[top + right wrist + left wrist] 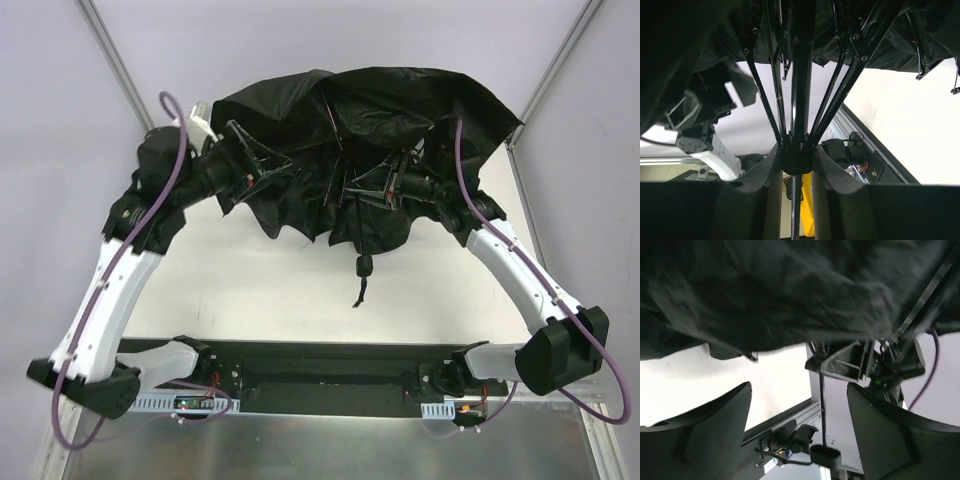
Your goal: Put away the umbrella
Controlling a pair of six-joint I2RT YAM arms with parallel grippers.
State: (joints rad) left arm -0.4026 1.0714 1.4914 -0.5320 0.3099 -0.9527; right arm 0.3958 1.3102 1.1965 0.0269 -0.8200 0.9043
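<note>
The black umbrella [380, 100] hangs half spread above the back of the table, its canopy [790, 290] sagging over both grippers. Its thin shaft [821, 405] runs down to the small black handle [365, 266] with a cord loop [358, 295]. My right gripper [797, 159] is shut on the black sliding collar [797, 165] where the ribs meet on the shaft; in the top view it [388, 188] sits under the canopy's middle. My left gripper [800, 430] is open under the canopy's left side [250, 170], with nothing between its fingers.
The white tabletop [300, 290] lies below the umbrella. A black base rail [330, 370] carries both arm mounts at the near edge. Aluminium frame posts [110, 50] stand at the back corners. The left arm [705, 120] shows in the right wrist view.
</note>
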